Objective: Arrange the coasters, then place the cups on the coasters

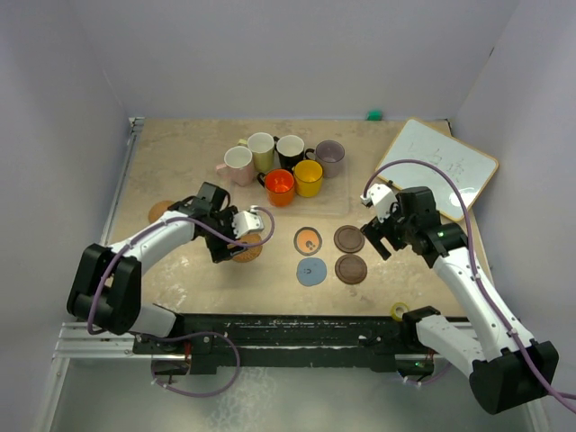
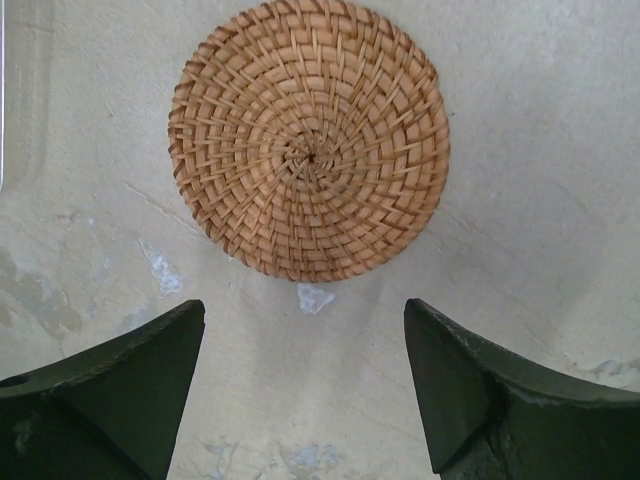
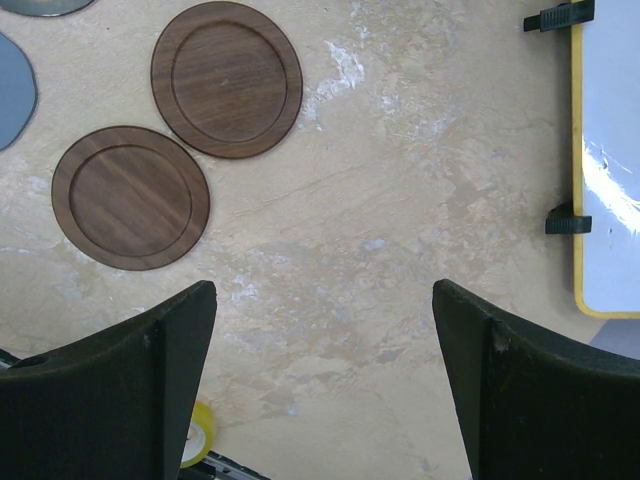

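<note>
While it gapes, left end effector [image 2: 304, 310] hangs empty.

A table [image 1: 180, 171] with a beige, marbled top, scuffed to pale blotches in places, is closed in by plain pale-lilac panels: a back wall [image 1: 288, 54] along the far edge, a left wall [image 1: 54, 135] and a right wall [image 1: 531, 90] along the sides. The light is soft and even, leaving only faint shadows on the top. A yellow-framed whiteboard [image 1: 438, 168] lies askew near the far right corner, a small green thing [image 1: 373, 114] sits at the far edge by the back wall, and a yellow tape roll [image 1: 399, 311] lies at the near edge, right of the middle.
</note>
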`<state>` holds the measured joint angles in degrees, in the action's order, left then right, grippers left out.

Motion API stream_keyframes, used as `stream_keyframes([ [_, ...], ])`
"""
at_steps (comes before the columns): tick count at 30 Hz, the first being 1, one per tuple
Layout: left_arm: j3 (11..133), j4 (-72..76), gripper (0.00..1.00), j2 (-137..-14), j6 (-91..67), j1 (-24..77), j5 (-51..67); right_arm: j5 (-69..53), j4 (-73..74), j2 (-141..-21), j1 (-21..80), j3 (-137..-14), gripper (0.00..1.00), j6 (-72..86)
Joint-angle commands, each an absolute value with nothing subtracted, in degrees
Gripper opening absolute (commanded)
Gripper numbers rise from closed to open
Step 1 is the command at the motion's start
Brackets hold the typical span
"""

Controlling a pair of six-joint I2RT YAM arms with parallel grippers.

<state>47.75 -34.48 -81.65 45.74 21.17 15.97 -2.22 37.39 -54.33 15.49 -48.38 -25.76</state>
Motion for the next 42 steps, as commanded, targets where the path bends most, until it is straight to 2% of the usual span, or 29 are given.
stream_keyframes([
  [1, 48.2, -35.5, 0.78, -83.0, 50.4, 20.3, 14.3, -1.8, 37.0, -53.8, 15.8, -48.2, 0.91, -26.5],
  [8, 49.5, -34.2, 0.77, -87.9, 48.7, 20.4, 16.0, -1.8, 36.9, -53.9, 15.8, -48.0, 0.91, -26.5],
  [23, 53.2, -31.7, 0.63, -93.4, 44.9, 23.1, 19.7, -1.8, 37.4, -54.9, 15.8, -48.0, 0.91, -26.8],
  [42, 55.6, -29.7, 0.60, -97.3, 41.1, 27.8, 17.7, -2.5, 38.2, -55.6, 15.8, -48.1, 0.90, -27.0],
])
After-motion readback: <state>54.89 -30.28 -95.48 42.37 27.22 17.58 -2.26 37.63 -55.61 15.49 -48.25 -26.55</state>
